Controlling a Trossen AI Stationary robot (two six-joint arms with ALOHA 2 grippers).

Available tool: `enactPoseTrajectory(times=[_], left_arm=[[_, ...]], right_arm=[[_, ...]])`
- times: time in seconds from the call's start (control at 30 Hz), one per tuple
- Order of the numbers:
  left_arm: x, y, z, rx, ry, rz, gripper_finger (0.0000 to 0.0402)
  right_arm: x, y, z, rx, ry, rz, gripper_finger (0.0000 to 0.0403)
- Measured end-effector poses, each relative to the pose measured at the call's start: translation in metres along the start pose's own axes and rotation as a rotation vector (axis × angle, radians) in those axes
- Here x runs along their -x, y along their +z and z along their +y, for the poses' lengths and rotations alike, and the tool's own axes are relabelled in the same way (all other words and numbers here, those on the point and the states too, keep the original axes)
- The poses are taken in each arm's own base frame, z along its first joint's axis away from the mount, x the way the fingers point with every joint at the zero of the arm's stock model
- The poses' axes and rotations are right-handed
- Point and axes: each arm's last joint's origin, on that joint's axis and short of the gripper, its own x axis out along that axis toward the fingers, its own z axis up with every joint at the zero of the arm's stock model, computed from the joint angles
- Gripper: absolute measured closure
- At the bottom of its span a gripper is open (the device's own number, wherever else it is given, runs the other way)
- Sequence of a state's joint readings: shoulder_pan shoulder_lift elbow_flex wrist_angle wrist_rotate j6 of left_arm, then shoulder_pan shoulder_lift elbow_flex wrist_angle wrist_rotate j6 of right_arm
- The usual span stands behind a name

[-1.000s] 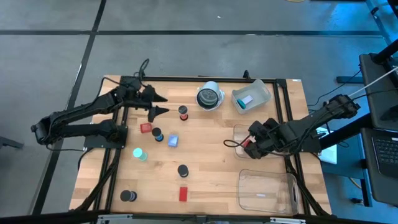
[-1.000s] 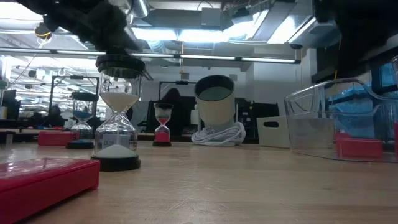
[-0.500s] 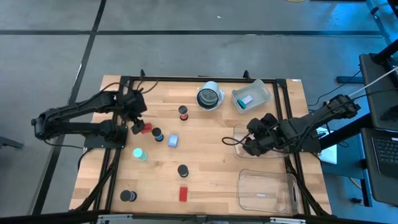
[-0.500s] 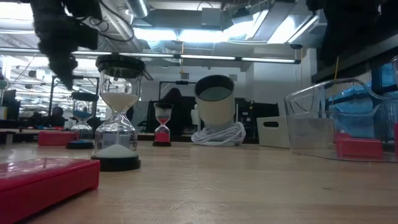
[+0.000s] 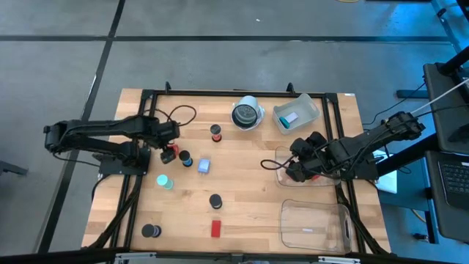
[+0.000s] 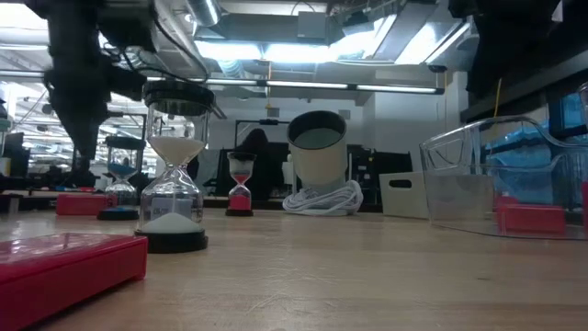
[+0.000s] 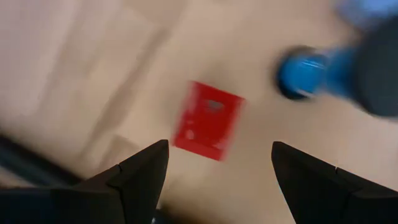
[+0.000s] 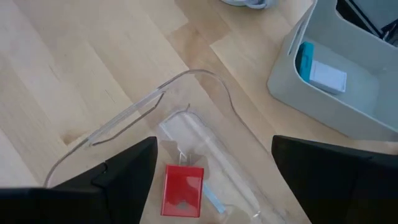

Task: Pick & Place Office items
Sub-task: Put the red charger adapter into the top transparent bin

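Note:
My left gripper [image 5: 168,152] [image 7: 219,149] points down, open, over a small red block [image 5: 172,152] [image 7: 208,121] that lies flat on the table's left part; its fingers stand on either side without touching. An hourglass with a blue base [image 5: 185,158] [image 7: 304,74] stands just right of the block. My right gripper [image 5: 287,170] [image 8: 214,146] hovers open over a clear bin [image 5: 287,158] [image 8: 193,134] holding another red block [image 8: 183,190]. More items stand loose: a pale blue rectangle [image 5: 204,166], a teal piece [image 5: 165,181], black-topped hourglasses [image 5: 215,200] and a red block [image 5: 216,228].
A round white-and-dark bowl-like thing [image 5: 247,114] and a grey bin [image 5: 297,114] holding a blue-and-white piece stand at the far edge. A larger clear bin [image 5: 315,224] sits at the near right. A red-based hourglass [image 5: 215,132] stands far of centre.
My left gripper has swung from the far side toward the table's near-left, tipped from nearly level to pointing down, and sunk over the red block. Its jaws have stayed apart.

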State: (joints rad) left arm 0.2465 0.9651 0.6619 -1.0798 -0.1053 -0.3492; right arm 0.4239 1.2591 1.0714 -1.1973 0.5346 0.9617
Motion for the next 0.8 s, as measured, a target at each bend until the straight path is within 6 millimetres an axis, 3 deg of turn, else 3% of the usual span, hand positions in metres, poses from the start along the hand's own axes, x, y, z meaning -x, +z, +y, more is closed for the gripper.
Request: enactPoseTrajectory(times=[0.17,0.57,0.8], left_arm=[[-0.015,0.010,-0.003,0.046,0.051,0.076,0.0121],[-0.056,0.025,-0.015,-0.115,0.042,0.280,0.0121],[-0.073,0.027,-0.014,-0.101,0.088,0.364,0.0121]], right_arm=[[-0.001,0.002,-0.001,0.012,-0.006,0.002,0.0082],[-0.001,0.002,-0.001,0.040,-0.006,0.002,0.0082],[-0.001,0.002,-0.001,0.043,-0.005,0.001,0.0082]])
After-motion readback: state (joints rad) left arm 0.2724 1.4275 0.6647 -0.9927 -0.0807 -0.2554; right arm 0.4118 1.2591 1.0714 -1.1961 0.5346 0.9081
